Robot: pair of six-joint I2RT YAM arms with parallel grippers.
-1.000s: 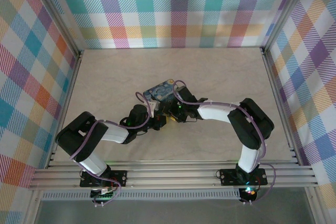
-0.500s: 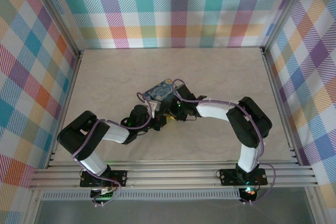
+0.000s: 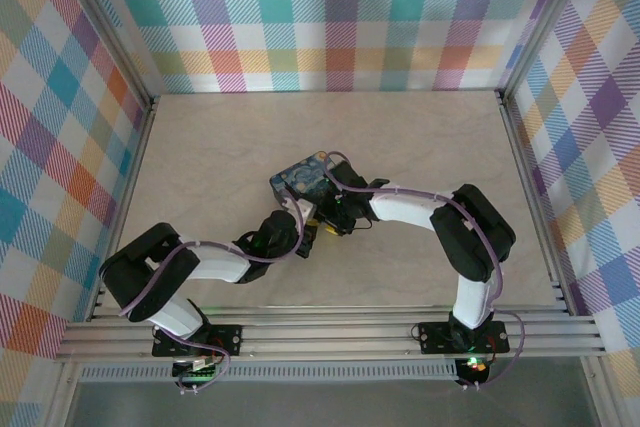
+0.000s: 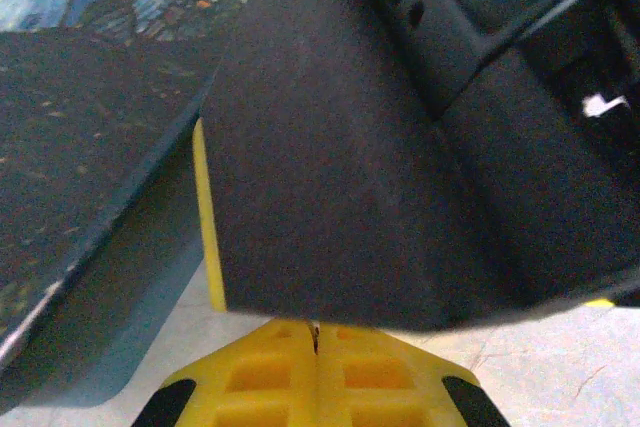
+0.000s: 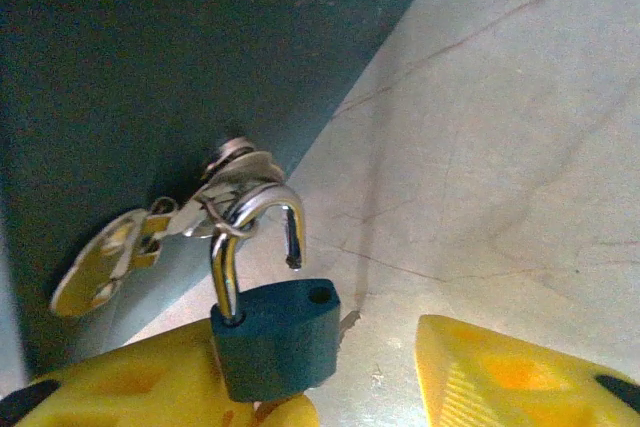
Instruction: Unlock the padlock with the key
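Observation:
In the right wrist view the dark teal padlock (image 5: 278,338) stands with its steel shackle (image 5: 250,227) sprung open, one end out of its hole. The box's metal latch hangs on the shackle. The padlock leans on the left yellow finger (image 5: 140,387) of my right gripper (image 5: 370,397), whose jaws are open, with the other finger well clear. A small metal tip (image 5: 347,323) pokes out behind the body. My left gripper (image 4: 315,347) is shut, with a thin metal sliver, apparently the key (image 4: 315,333), pinched at its tips. Both grippers meet at mid-table, the left (image 3: 303,239) below the right (image 3: 322,219).
A dark box with a starry-night print (image 3: 300,177) lies just behind the grippers, its side (image 5: 150,67) close to the padlock. The black body of the right arm (image 4: 400,147) looms directly in front of the left fingers. Plaid walls ring the pale table (image 3: 430,137).
The right jaws have spread apart off the padlock. The left wrist has shifted a little right and nearer. The box has nudged slightly left.

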